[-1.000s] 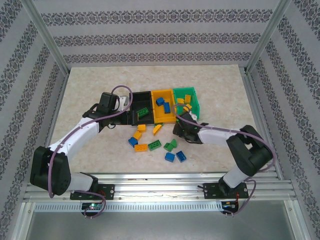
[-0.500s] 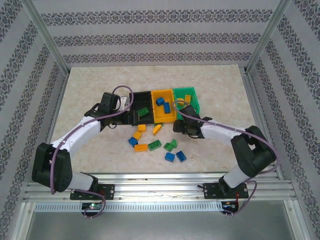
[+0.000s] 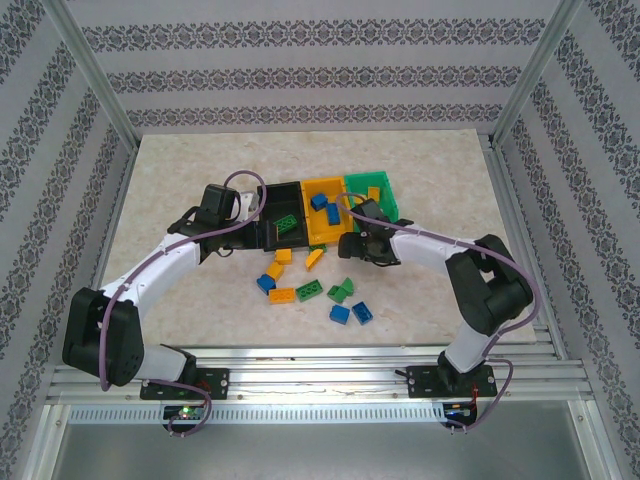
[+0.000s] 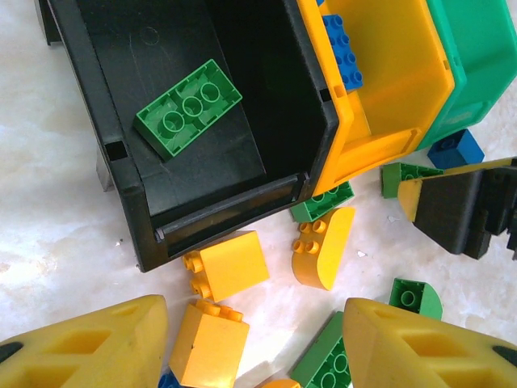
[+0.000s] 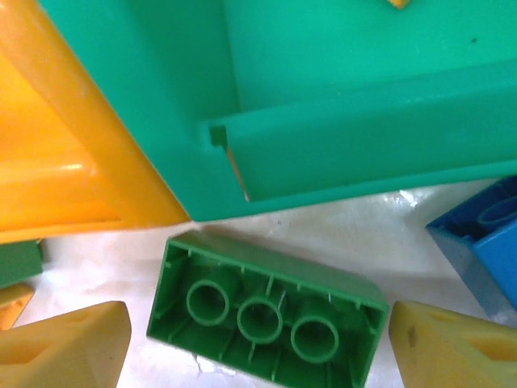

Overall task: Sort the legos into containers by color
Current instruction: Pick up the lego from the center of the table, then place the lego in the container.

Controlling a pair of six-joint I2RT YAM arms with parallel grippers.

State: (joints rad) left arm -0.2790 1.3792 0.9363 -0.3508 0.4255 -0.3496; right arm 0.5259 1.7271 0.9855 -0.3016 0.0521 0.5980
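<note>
Centrally on the tabletop [image 3: 180, 190] the black bin [image 3: 280, 200], orange-yellow bin [image 3: 318, 232] and green bin [image 5: 339, 48] stand in a row, with loose legos [image 3: 308, 290] scattered on their near side. The left pincer [image 4: 254, 347] hovers half-spread and empty before the black bin. The right pincer [image 5: 258, 347] gapes wide astride a green brick [image 5: 266, 315] lying studs-down just near the green bin. It looks like light, rigid, slick plastic, probably best pinched across flat opposite faces.
</note>
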